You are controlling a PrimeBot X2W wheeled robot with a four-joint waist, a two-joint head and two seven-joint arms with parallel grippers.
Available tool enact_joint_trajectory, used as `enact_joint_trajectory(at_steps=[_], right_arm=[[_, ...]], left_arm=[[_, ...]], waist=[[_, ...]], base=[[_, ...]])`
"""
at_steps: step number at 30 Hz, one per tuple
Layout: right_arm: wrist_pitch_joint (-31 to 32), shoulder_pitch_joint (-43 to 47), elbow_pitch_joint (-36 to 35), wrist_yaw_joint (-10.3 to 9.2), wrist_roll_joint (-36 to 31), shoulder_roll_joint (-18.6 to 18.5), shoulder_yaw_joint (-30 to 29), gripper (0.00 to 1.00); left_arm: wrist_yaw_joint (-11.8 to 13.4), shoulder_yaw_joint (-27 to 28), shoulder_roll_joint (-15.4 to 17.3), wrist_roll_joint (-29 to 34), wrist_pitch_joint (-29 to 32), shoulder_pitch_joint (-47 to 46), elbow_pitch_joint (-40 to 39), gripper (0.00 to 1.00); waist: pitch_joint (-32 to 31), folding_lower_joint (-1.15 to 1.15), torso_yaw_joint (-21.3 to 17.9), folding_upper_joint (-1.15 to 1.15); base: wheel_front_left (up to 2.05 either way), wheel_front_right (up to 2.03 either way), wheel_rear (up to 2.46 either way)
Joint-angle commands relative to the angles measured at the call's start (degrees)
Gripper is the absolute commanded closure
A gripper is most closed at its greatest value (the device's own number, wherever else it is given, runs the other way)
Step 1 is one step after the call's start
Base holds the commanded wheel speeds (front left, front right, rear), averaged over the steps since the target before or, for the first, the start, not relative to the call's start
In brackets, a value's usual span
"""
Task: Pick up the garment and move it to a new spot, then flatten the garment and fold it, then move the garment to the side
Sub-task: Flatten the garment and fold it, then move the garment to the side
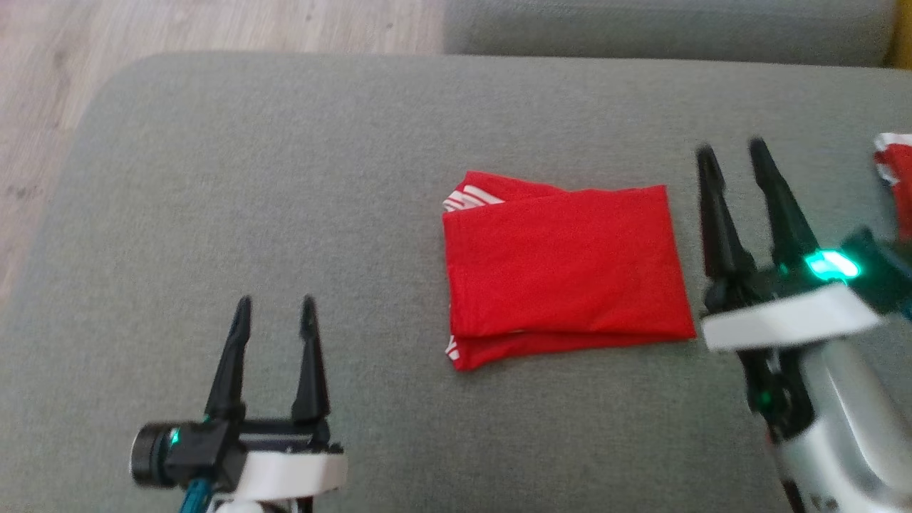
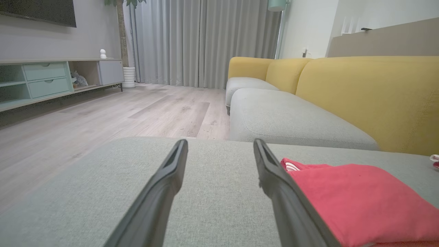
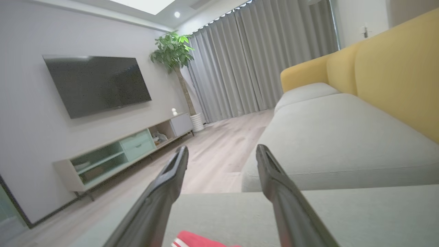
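Lying flat in the head view, the garment (image 1: 566, 267), a smooth red folded rectangle, sits on the grey woven cushion (image 1: 285, 178); left gripper (image 1: 275, 306) and right gripper (image 1: 732, 151) spread, empty. Both wrist views: fingers wide apart, touching nothing.

Soft, even indoor light, faint shadows. Right end effector (image 1: 732, 147) motion-blurred at the head view's right; wrist views bow at edges.

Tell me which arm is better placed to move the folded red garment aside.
Right, probably: the right end effector, open, sits just beside the garment; the left end effector, also open, is farther off.
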Motion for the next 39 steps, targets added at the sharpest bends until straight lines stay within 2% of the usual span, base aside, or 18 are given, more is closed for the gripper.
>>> enact_joint_trajectory(at_steps=[1,3,6,12,17,25,39], right_arm=[[-1.43,2.05,-1.12,-0.03,-1.76,-1.48,0.79,0.00],[-2.29,4.60,0.45,-0.03,-3.52,-3.01,0.61,0.00],[-2.66,8.58,2.57,-0.03,-5.80,-3.32,-0.04,0.00],[-2.71,17.85,3.45,-0.03,-12.77,-0.13,-1.47,0.00],[-2.72,22.60,3.89,-0.03,-15.70,2.60,-0.89,0.00],[-2.72,23.54,4.30,-0.03,-17.93,3.63,-0.53,0.00],[-2.73,23.75,4.10,-0.03,-18.64,4.30,-1.16,0.00]], left_arm=[[0.51,2.72,-0.24,-1.11,-0.37,0.38,-1.83,0.00],[0.66,3.39,-0.25,-1.59,-0.37,1.31,-1.78,0.00],[0.76,4.18,-0.25,-1.70,-0.37,2.87,-1.75,0.00],[0.59,5.46,-0.26,-0.82,-0.37,6.95,-2.17,0.00],[-1.15,5.88,-0.26,0.07,-0.37,10.06,-2.10,0.00],[-3.01,6.62,-0.27,0.68,-0.37,12.33,-0.69,0.00],[-3.97,7.14,-0.27,1.16,-0.37,13.33,1.78,0.00]], waist=[[-1.72,0.00,-1.55,0.00],[-2.89,0.00,-2.35,0.00],[-4.79,0.00,-3.41,0.00],[-8.78,0.00,-5.14,0.00],[-11.09,0.00,-6.29,0.00],[-12.39,0.00,-7.38,0.00],[-13.04,0.00,-7.39,0.00]], base=[[0.00,0.00,0.00],[0.00,0.00,0.00],[0.00,0.00,0.00],[0.00,0.00,0.00],[0.00,0.00,0.00],[0.00,0.00,0.00],[0.00,0.00,0.00]])
